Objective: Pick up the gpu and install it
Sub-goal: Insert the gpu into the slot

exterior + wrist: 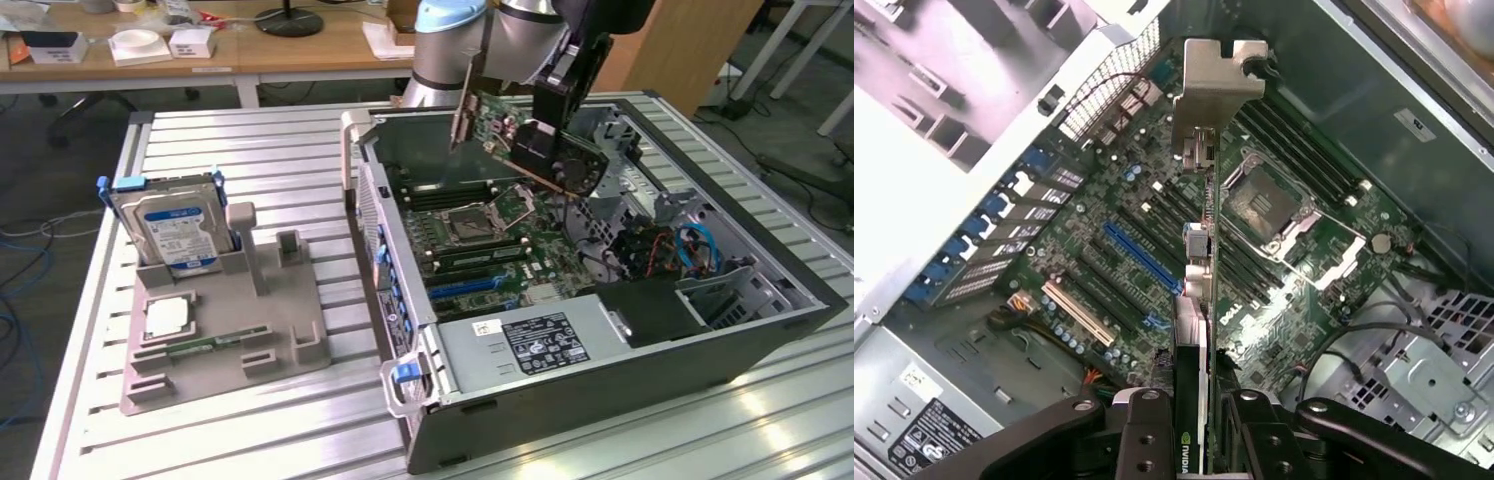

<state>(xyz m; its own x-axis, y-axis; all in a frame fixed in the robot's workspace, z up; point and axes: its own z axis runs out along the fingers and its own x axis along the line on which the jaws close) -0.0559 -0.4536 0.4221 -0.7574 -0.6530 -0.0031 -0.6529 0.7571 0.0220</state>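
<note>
Exterior view, read from its left to its right. A grey holder point(220, 335) is seen on the slatted table point(267, 160), well to the side of the gripper point(558, 108); a hard drive point(174, 228) stands upright in it and a memory stick point(200, 345) lies flat in a slot of it. The open case point(747, 320) lies on its side further along, with the motherboard point(487, 240) exposed and the power supply point(534, 345) at the near end. The gpu point(534, 140) is held in the gripper above the case interior, clear of the board and not yet seated. The card is carried on edge and tilted, with its bracket end towards the case's back wall.

Wrist view. The jaws are seen closed on the gpu point(1199, 300), clamped across the fan block, so that the card runs straight away from the gripper, edge-on. Its long axis ends in the silver bracket point(1212, 100) at the far end. The blue slot point(1142, 257) lies beyond the card, on the board and just to one side of the card's line. The slot's long axis is judged to run at an angle to the card's, so card and slot are not yet aligned. The CPU socket point(1266, 205) lies on the other side of the card.
</note>
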